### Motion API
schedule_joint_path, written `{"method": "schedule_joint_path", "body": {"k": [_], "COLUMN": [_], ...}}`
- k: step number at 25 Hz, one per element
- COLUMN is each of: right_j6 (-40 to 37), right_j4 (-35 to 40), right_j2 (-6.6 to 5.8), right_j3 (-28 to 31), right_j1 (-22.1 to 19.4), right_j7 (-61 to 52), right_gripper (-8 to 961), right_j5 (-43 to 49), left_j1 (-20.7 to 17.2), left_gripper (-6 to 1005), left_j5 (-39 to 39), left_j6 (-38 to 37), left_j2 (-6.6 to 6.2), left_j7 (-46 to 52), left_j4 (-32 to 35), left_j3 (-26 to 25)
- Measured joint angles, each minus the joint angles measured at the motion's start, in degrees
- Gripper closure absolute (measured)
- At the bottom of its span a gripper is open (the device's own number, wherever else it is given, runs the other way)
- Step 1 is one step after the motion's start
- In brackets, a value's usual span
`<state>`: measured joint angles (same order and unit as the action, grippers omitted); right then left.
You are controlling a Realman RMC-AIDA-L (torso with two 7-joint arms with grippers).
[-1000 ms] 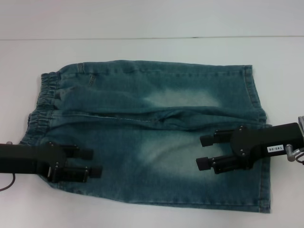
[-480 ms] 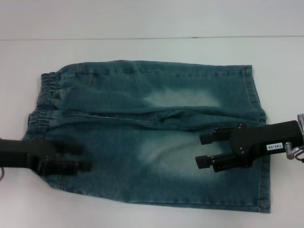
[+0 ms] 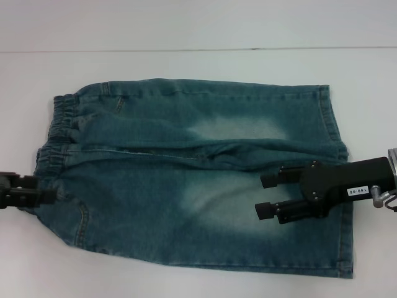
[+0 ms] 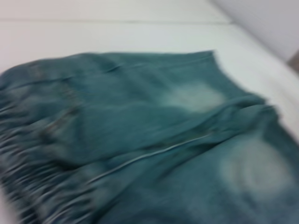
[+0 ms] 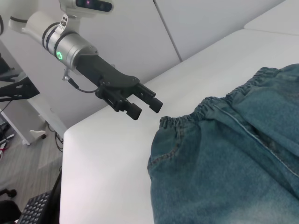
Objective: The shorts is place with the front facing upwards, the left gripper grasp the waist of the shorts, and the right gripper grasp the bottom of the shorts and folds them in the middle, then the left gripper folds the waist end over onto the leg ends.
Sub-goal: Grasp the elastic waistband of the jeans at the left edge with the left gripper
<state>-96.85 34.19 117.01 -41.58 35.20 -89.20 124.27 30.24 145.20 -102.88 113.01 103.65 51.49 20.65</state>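
The denim shorts (image 3: 198,177) lie flat on the white table (image 3: 198,31), waistband at the left. Just off the waistband's near corner hovers the left gripper (image 5: 144,103), fingers apart and holding nothing. Over the leg end at the right, the right gripper (image 3: 268,196) hangs open above the fabric.
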Motion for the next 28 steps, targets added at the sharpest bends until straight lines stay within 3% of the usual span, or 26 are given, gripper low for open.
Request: {"method": "schedule_joint_path", "body": {"k": [8,21,28], "right_j6": [1.0,1.3,1.8], "right_j4": [0.0,0.0,0.0], "right_j2": [0.14,0.15,0.15], "right_j3": [-1.2,-1.3,-1.4], "right_j1": [0.3,0.9,1.0], "right_j7": [0.1,0.1,0.1], "right_gripper": [88,88,88], "right_j5": [0.0,0.0,0.0], "left_j1": [0.1,0.0,0.4], "left_gripper": [253,255,255], "left_j5": [5.6,9.1,9.4], "left_j6": [4.9,12.3,12.9], "left_j2": [-0.23,0.12,0.13], "left_j7": [1.5,3.7,4.0], "left_j4": [0.7,0.2,-1.0], "left_j3": [-0.8,-0.1,1.0]}}
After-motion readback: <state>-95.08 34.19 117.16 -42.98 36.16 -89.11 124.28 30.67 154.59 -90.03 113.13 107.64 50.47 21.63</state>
